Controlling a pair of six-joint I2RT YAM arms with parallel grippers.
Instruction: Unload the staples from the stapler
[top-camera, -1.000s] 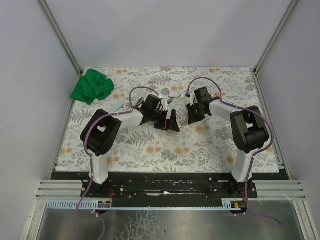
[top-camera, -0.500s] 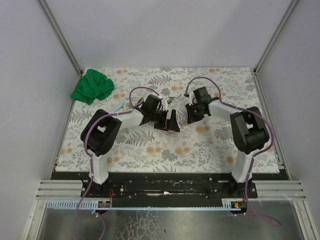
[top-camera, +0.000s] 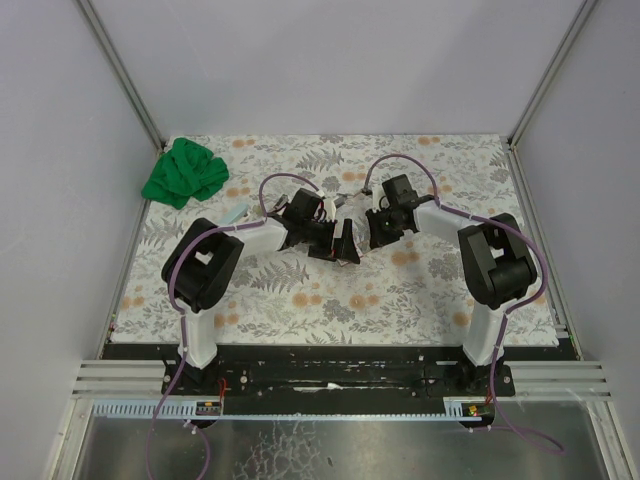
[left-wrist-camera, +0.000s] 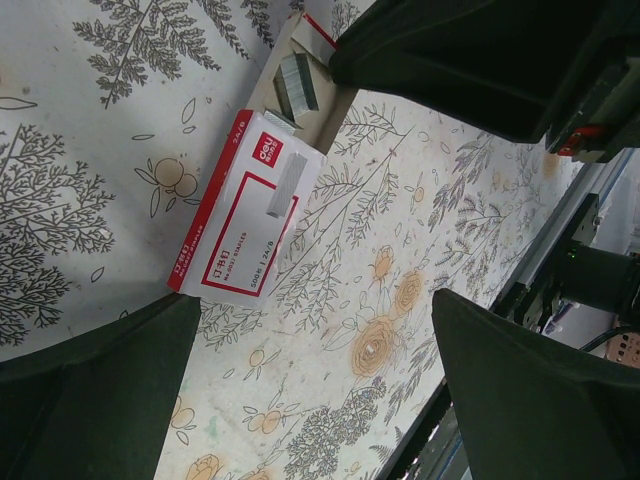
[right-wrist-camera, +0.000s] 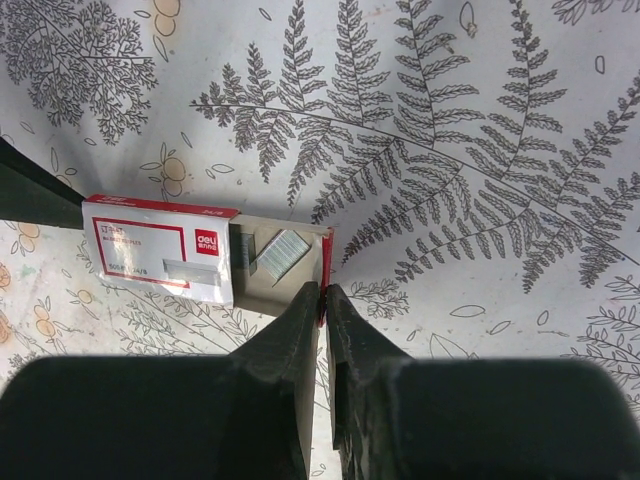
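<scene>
Right gripper (right-wrist-camera: 323, 292) pinches the end wall of the tray (right-wrist-camera: 262, 288) (cardboard, red-edged); the staples (right-wrist-camera: 279, 250) lie inside, just beyond the fingertips. Left gripper (left-wrist-camera: 315, 305) gapes wide over the box sleeve (left-wrist-camera: 245, 215)

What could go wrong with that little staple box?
The right claw pinches only the thin end flap of the cardboard tray, so it might tear or slip. The loose staples lie in the open tray and could spill if it tilts. The left claw is open, not holding the red-and-white box, so the box may slide.
</scene>
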